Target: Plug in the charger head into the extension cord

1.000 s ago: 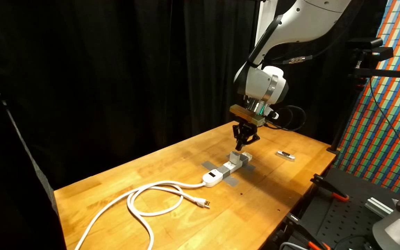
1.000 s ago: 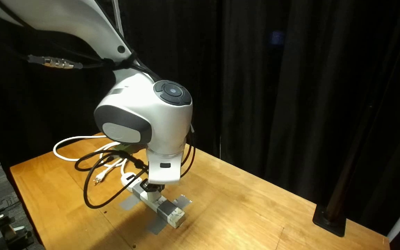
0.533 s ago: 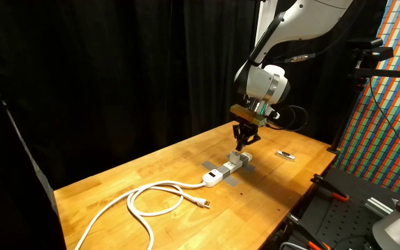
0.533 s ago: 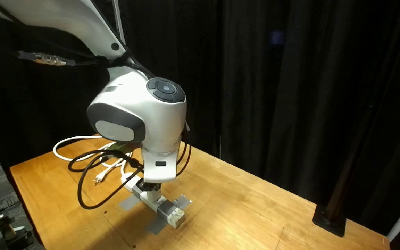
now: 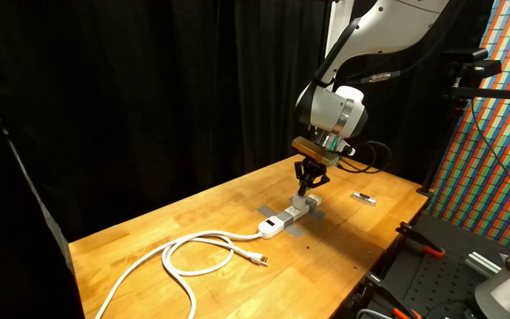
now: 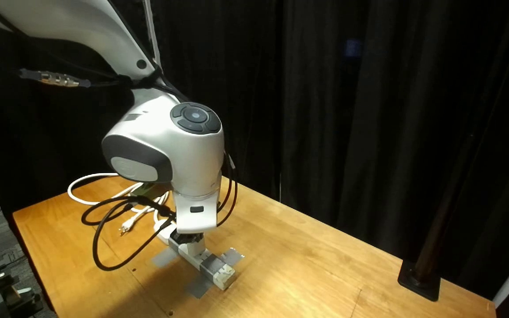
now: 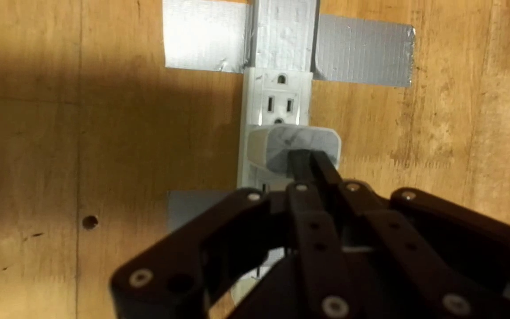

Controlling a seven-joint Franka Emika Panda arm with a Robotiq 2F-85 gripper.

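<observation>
Exterior views both show a black curtain (image 5: 126,110), which hangs behind the extension cord (image 5: 295,212). Under the extension cord there is a wooden table (image 5: 171,217), and above it stands the robot arm (image 6: 197,159). From one end of the extension cord a white cable (image 5: 213,233) goes out and lies in loops on the wood. The extension cord itself is a slim bar, and strips of grey tape (image 7: 363,51) pass across it onto the table. Directly above it is the gripper (image 7: 310,155); its two fingers are closed together, and their tips are at the top of the charger head (image 7: 281,146) and seem to touch it. Apart from the other end of the extension cord lies a silver object (image 5: 363,199). The charger head stands on the extension cord, and in the wrist view one outlet (image 7: 280,98) is visible just beside it. How deep it is plugged in, I cannot tell.
</observation>
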